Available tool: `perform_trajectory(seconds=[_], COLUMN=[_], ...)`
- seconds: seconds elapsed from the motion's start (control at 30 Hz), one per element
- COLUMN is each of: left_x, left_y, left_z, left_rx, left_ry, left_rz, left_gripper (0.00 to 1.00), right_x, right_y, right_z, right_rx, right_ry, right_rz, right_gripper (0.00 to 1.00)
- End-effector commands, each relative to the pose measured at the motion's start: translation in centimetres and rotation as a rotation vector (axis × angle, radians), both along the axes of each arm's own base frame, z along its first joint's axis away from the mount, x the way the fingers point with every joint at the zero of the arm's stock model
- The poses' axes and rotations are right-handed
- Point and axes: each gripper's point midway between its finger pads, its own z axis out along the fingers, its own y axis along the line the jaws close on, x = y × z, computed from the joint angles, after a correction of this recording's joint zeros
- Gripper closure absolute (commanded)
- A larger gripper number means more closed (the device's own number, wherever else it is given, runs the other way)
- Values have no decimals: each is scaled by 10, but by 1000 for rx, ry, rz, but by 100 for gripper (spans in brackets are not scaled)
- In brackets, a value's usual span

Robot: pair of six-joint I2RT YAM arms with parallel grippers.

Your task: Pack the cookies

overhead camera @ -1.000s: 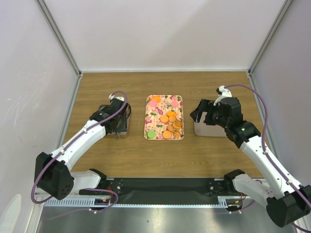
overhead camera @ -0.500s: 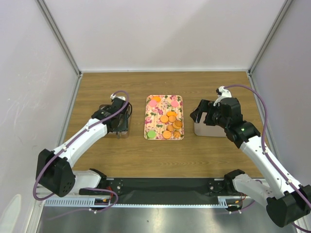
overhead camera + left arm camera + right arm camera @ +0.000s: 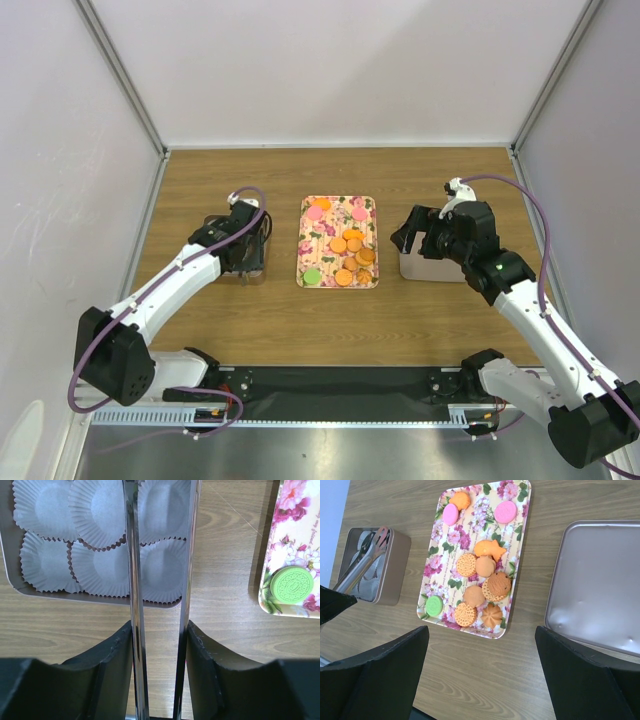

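So, tongs clamped, cookies not packed yet

Metal tongs are pinched by the left gripper, tips over the paper cups in the tin. The right gripper is spread wide, nothing held, near the grey lid. Cookies are sat on the floral tray between them.

The tray lies mid-surface. The tin stands at its 9 o'clock, the lid at its 3 o'clock. On the tray, most cookies cluster toward 4 o'clock, three lie at the 12 o'clock end, and one lies alone at the 7 o'clock corner. Paper cups sit in the tin, with tongs above them.
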Motion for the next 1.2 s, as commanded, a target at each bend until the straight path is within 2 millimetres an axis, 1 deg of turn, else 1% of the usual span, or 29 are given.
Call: perform_trajectory(seconds=[0.0, 0.23, 0.67, 0.83, 1.07, 1.17], left_x=[12, 9, 7, 9, 14, 16], left_y=[-3, 4, 17, 20, 16, 13], left_z=[23, 18, 18, 23, 32, 40], left_rx=[-23, 16, 87, 100, 84, 64], left_ry=[-73, -53, -47, -61, -81, -99], left_rz=[-21, -10, 8, 22, 10, 4], left_gripper=[53, 55, 57, 56, 55, 56], right_x=[3, 3, 4, 3, 3, 2], right_y=[3, 3, 8, 8, 8, 8], right_z=[11, 13, 13, 14, 15, 16], right_rx=[22, 27, 48, 54, 52, 54], right_ry=[-42, -44, -37, -38, -38, -41], right_rz=[9, 10, 19, 22, 21, 22], right_gripper=[5, 5, 5, 5, 5, 5])
